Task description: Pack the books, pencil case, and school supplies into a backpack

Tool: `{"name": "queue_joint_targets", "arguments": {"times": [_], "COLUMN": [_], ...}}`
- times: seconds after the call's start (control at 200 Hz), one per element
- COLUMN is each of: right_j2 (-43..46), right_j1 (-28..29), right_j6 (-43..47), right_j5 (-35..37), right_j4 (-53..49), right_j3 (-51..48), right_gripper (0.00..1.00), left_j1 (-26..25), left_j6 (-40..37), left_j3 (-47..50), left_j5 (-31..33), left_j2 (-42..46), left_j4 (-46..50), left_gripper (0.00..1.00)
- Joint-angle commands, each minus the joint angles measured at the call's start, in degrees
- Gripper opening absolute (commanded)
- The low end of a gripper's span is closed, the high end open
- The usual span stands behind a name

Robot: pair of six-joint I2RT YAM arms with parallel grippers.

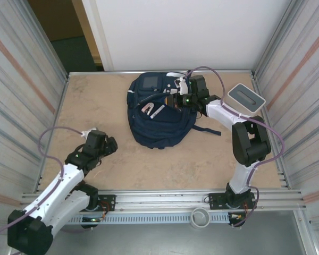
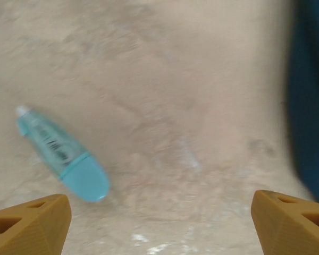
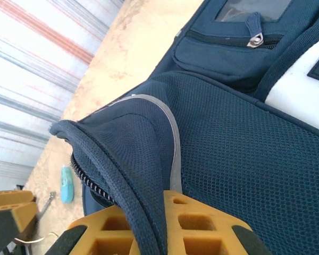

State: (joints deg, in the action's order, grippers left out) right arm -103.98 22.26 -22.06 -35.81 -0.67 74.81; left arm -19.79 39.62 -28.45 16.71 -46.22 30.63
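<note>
While right tool (image 1: 174, 100) pinches backpack (image 1: 155, 127), left tool (image 2: 159, 223) gapes near apparent pen (image 2: 61, 159).

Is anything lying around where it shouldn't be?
A pale-blue marker lies slanted and loose on the bare table. It sits just ahead of the open left hand, apart from the backpack it presumably belongs in.

No legible text anywhere; the dark print on the light-blue marker (image 2: 56, 151) is too blurred to read.
</note>
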Motion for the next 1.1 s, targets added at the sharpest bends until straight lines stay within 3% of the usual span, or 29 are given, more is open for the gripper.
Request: {"name": "queue_joint_targets", "arguments": {"times": [0.0,0.205,0.321,0.576,0.917,1.012,1.092], "right_j2": [2.47,2.83,2.84,2.21,1.60,1.37,1.41], "right_j1": [0.00,-0.35,-0.24,-0.02,-0.11,-0.10,-0.11], "right_j6": [-1.38,-2.13,-2.38,-2.44,-2.44,-2.62,-2.76], "right_j5": [-2.61,-3.57,-3.75,-3.83,-3.98,-4.22,-4.41], "right_j4": [3.00,4.65,5.05,5.15,5.06,5.08,5.06], "right_j3": [-1.26,-2.74,-2.87,-2.78,-2.82,-2.65,-2.48], "right_gripper": [0.02,0.02,0.02,0.02,0.02,0.02,0.02], "left_j1": [5.02,14.95,16.44,16.52,16.21,12.94,6.71], "left_j6": [2.27,-1.38,-1.84,-4.96,-7.41,-7.72,-8.12], "left_j3": [1.44,3.34,3.92,1.17,-0.29,-0.66,-1.72], "left_j5": [1.00,-5.26,-6.67,-7.13,-10.72,-8.56,-4.02], "left_j2": [-2.48,-8.72,-12.01,-20.85,-24.64,-22.08,-18.32], "left_j4": [2.04,-5.28,-8.43,-10.67,-12.83,-12.19,-10.76], "left_gripper": [0.89,0.87,0.82,0.71,0.40,0.36,0.33]}}
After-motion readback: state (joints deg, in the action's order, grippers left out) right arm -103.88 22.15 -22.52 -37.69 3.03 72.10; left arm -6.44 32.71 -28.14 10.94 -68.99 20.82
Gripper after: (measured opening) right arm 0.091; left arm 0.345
